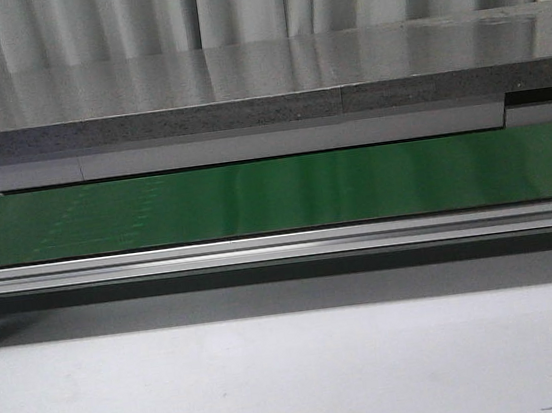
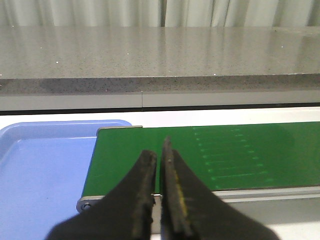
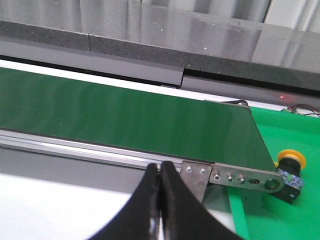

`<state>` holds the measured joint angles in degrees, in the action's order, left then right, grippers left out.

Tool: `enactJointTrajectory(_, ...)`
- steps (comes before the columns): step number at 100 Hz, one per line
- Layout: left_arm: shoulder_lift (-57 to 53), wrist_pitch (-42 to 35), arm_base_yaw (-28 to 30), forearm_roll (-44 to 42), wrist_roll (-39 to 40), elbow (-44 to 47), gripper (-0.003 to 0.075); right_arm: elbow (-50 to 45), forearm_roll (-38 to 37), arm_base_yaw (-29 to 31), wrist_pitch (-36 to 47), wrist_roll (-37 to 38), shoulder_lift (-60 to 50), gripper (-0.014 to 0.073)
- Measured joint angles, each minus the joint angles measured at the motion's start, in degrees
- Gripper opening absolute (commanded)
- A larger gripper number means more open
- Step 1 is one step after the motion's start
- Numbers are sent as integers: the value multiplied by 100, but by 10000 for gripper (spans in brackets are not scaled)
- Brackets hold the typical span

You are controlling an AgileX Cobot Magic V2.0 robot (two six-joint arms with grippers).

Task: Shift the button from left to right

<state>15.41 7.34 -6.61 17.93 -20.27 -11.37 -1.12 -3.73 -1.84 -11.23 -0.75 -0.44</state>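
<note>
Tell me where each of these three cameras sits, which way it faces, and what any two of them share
Front: faces forward over the table at the green belt; no robot part shows.
Left wrist: above the shut left gripper, facing the belt's end by the blue tray.
Right wrist: above the shut right gripper, facing the belt's other end, the button and green tray.
Shared: all show the belt.

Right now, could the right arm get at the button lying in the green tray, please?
Probably yes: the button lies on the green tray just past the conveyor's end, with nothing over it, and the right gripper, shut and empty, is close beside it.
</note>
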Motion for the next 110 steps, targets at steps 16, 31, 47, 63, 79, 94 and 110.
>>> enactJointTrajectory(16, 0, 0, 0, 0, 0, 0, 5, -49, 0, 23, 295, 75, 0, -68)
enactJointTrajectory(31, 0, 0, 0, 0, 0, 0, 5, -49, -4, 33, 395, 75, 0, -68)
enactJointTrajectory(47, 0, 0, 0, 0, 0, 0, 5, -58, -4, 33, 395, 75, 0, -68)
enactJointTrajectory(63, 0, 0, 0, 0, 0, 0, 5, -58, -4, 33, 395, 75, 0, -68)
enactJointTrajectory(79, 0, 0, 0, 0, 0, 0, 5, -58, -4, 33, 395, 75, 0, -68)
enactJointTrajectory(94, 0, 0, 0, 0, 0, 0, 5, -58, -4, 33, 395, 75, 0, -68)
enactJointTrajectory(110, 0, 0, 0, 0, 0, 0, 5, -58, -4, 33, 395, 75, 0, -68)
